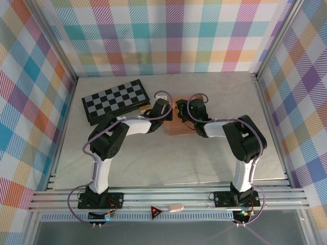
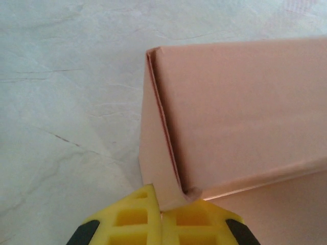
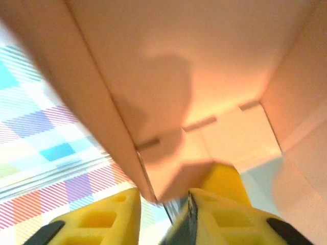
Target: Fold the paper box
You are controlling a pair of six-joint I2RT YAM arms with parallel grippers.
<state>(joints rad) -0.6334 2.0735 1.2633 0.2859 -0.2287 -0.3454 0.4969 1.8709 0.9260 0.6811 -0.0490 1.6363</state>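
- Salmon card: paper box (image 1: 180,127) sits on the desk (image 1: 153,168) just right of the checkerboard (image 1: 116,101), half-formed with its walls up, between both arms.
- left fingers (image 2: 135,219) are closed, pinching the box's low corner where a side flap meets the big panel.
- right fingers (image 3: 102,219) are open near the box's end toward the checkerboard, with no wall between them. View is blurry, but they are not clamping the box.
- Risk: the left bite is tiny and the card is thin. A pull or twist likely slips it out, or creases or tears that corner.
- Risk: arms pulling against each other could buckle the panel. The flap fold in the left wrist view looks only loosely shut and may spring open.
- Risk: the box could slide on the smooth desk toward the checkerboard, and the left wrist is already near the board's right end, so a snag is possible.
- Room: bare desk right of the checkerboard and from it toward the arm bases. The tight side is the board itself.
- Edges: frame rails (image 1: 265,102) bound the desk, well apart from the box.
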